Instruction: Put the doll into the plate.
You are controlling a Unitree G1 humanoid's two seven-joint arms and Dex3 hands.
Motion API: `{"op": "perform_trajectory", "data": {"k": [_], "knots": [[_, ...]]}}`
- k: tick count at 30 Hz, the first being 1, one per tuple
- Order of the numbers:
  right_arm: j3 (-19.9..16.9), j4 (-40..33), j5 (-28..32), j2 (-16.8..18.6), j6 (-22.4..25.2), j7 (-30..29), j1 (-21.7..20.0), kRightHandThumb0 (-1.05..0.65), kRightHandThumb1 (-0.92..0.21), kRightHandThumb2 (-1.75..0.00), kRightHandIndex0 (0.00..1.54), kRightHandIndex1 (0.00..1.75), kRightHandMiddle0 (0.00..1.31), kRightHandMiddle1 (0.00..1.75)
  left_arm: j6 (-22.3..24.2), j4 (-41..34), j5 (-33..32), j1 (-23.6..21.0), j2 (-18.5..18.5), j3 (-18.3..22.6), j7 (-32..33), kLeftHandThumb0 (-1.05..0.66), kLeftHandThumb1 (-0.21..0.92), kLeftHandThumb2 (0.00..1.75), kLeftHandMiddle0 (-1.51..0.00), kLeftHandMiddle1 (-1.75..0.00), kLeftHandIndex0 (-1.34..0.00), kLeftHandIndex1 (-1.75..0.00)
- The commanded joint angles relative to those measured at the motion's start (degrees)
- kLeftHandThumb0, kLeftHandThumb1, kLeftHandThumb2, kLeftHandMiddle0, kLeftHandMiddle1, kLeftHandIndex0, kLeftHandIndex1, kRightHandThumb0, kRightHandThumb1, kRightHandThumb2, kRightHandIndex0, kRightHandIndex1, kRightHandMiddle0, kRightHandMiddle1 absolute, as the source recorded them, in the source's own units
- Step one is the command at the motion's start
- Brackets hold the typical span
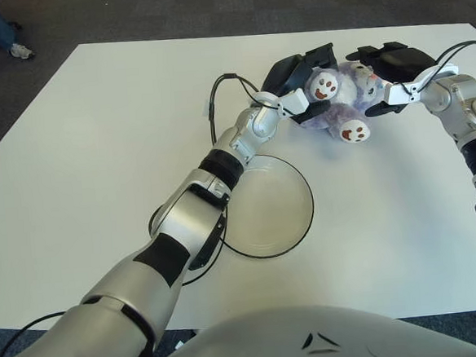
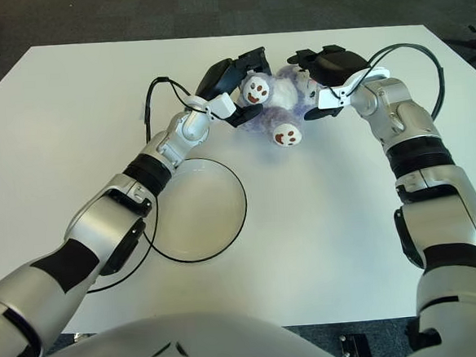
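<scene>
doll seemingly clasped between left hand, right hand

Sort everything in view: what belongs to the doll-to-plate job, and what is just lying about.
Job:
- purple-and-white plush doll
- cream round plate with dark rim
- left hand and right hand, pressed against the doll's two sides

Lying about:
- white table
- black cable

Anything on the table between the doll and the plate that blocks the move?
Nothing visible. The doll sits between the left hand and right hand, both closed in against its sides. The plate lies nearer the robot; only bare white table lies between them. The left forearm reaches over the plate's left rim.
</scene>
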Motion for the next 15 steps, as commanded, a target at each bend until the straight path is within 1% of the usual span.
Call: {"op": "perform_trajectory", "data": {"k": [1,3,4,5,7,8,11,12,13,14,15], "knots": [[1.3,2.9,-1.2,0.9,-1.3,-2.0,-2.0,-0.82,-0.35,-0.8,0.0,0.11,0.0,0.12,1.1,-1.5,-0.2,0.7,0.3,0.3,-0.7,-0.01,0.08,1.52,-0.71,-1.66,-0.71,-1.64],[2.0,4.4,-1.2,1.1,-2.0,-2.2,-1.8,-0.83,-0.37,-0.78,0.01,0.09,0.01,0.07,1.3,-1.9,-0.2,0.9,0.3,0.3,-0.8,-0.01,0.08,1.52,-0.71,-1.67,-0.71,-1.64],[2.3,5.2,-0.9,1.1,-2.4,-1.0,-2.1,-0.83,-0.38,-0.77,0.02,0.08,0.01,0.05,1.4,-2.1,-0.2,0.9,0.3,0.3,-0.8,-0.01,0.08,1.52,-0.71,-1.67,-0.71,-1.64],[2.6,5.9,-0.6,1.0,-2.7,-0.2,-2.4,-0.84,-0.39,-0.76,0.04,0.09,0.01,0.08,1.5,-2.2,-0.2,1.0,0.3,0.3,-0.8,-0.01,0.08,1.52,-0.71,-1.67,-0.71,-1.64],[3.5,7.5,-0.3,0.9,-3.6,2.0,-3.6,-0.84,-0.41,-0.71,0.1,0.14,0.0,0.23,1.5,-2.4,-0.2,1.1,0.3,0.4,-0.7,-0.01,0.07,1.53,-0.71,-1.67,-0.71,-1.65],[4.1,8.1,-0.7,0.9,-4.1,2.4,-4.2,-0.84,-0.42,-0.71,0.12,0.15,0.0,0.26,1.6,-2.6,-0.1,1.1,0.3,0.3,-0.6,-0.01,0.07,1.53,-0.71,-1.68,-0.71,-1.65],[5.6,9.7,-2.1,1.0,-5.0,2.1,-5.8,-0.87,-0.45,-0.66,0.13,0.32,0.0,0.4,1.7,-2.9,-0.1,1.3,0.4,0.3,-0.5,-0.01,0.07,1.54,-0.71,-1.68,-0.71,-1.66],[5.9,10.2,-2.4,1.2,-5.2,1.7,-6.4,-0.87,-0.46,-0.65,0.12,0.42,0.0,0.48,1.7,-2.9,-0.1,1.4,0.4,0.3,-0.6,-0.01,0.07,1.54,-0.71,-1.68,-0.71,-1.66],[6.1,10.5,-2.6,1.2,-5.4,1.5,-6.7,-0.87,-0.45,-0.65,0.12,0.51,0.0,0.63,1.8,-3.0,-0.1,1.4,0.4,0.3,-0.6,-0.01,0.07,1.54,-0.71,-1.68,-0.71,-1.66],[6.2,10.8,-2.6,1.3,-5.7,0.9,-6.9,-0.87,-0.45,-0.65,0.12,0.55,0.0,0.69,1.8,-3.1,-0.1,1.5,0.4,0.3,-0.6,-0.01,0.07,1.54,-0.71,-1.68,-0.71,-1.66],[6.3,11.1,-2.6,1.3,-5.9,0.4,-7.0,-0.85,-0.44,-0.67,0.12,0.62,0.0,0.8,1.8,-3.2,-0.1,1.6,0.4,0.3,-0.6,-0.01,0.07,1.54,-0.71,-1.68,-0.71,-1.66]]}}
